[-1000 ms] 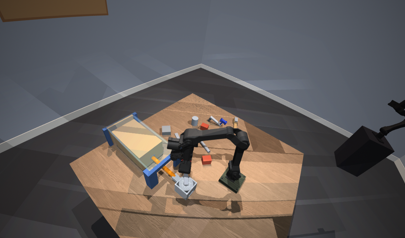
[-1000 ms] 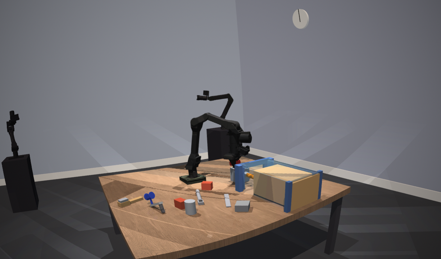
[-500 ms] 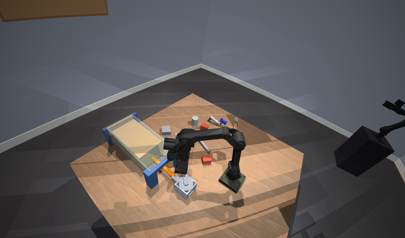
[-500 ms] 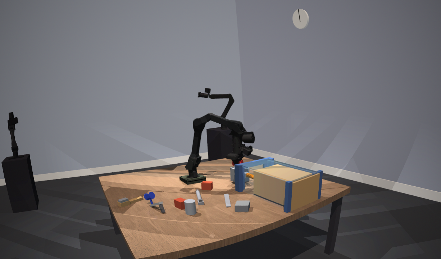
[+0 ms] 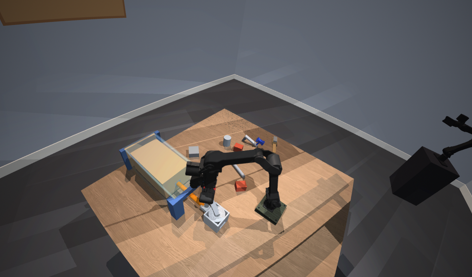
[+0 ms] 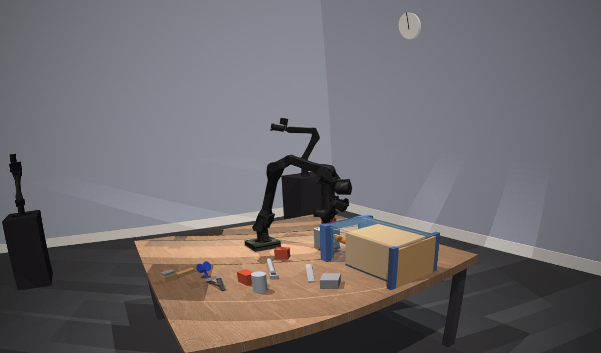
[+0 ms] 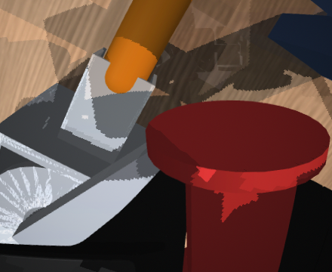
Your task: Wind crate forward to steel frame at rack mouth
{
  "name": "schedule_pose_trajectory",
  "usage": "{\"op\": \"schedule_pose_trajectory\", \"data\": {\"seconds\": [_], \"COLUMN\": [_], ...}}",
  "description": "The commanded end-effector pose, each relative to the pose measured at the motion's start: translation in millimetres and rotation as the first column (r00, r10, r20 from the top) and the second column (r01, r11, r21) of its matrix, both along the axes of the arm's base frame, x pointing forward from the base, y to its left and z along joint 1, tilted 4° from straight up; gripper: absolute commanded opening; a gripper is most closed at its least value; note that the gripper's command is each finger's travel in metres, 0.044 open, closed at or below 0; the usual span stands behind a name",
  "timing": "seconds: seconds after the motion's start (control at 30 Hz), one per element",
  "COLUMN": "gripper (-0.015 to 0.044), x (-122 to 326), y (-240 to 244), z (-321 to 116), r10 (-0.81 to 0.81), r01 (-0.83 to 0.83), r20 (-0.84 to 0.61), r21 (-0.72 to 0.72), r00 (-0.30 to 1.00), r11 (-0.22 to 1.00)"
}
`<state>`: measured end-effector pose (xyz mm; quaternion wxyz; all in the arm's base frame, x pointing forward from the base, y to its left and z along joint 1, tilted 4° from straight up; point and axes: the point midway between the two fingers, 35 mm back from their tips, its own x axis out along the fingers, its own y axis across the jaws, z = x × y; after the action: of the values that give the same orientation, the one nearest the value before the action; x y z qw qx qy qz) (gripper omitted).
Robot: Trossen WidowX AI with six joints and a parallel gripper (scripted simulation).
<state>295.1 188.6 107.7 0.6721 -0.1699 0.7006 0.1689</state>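
Note:
My gripper [image 5: 208, 193] [image 6: 327, 219] [image 7: 213, 165] is shut on the red knob [image 7: 238, 136] of the winch handle. The handle's grey arm [image 5: 215, 210] [image 7: 94, 211] reaches across the top of the grey winch [image 5: 214, 222] [image 7: 26, 113]; its square key and the hole are hidden. The orange strap [image 5: 182, 187] [image 6: 340, 239] [image 7: 136, 57] runs from the winch to the tan crate [image 5: 158, 156] [image 6: 366, 254]. The crate looks flat in the clear-panelled cubby. A gap shows between its front and the blue frame [image 5: 176, 209] [image 6: 325, 245] [image 7: 305, 45] at the mouth.
Around the bench's far side lie a grey block [image 5: 193, 151] [image 6: 330, 281], a grey cylinder [image 5: 226, 141] [image 6: 259, 282], two red blocks [image 5: 240, 186] [image 6: 282, 252], a flat bar [image 6: 310, 273], a grey tool [image 5: 239, 171] [image 6: 271, 267], a blue-headed tool [image 5: 259, 141] [image 6: 203, 266] and a wooden-handled tool [image 5: 274, 146] [image 6: 184, 273].

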Motion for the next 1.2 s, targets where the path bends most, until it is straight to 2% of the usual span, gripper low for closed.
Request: {"op": "schedule_pose_trajectory", "data": {"seconds": [0.0,1.17], "gripper": [0.0,0.0], "x": [3,11], "y": [10,54], "z": [-2,-2], "r10": [0.002,0.002], "r01": [-0.002,-0.002], "r20": [0.001,0.001], "r21": [0.01,0.013], "r00": [1.0,1.0], "r11": [1.0,1.0]}}
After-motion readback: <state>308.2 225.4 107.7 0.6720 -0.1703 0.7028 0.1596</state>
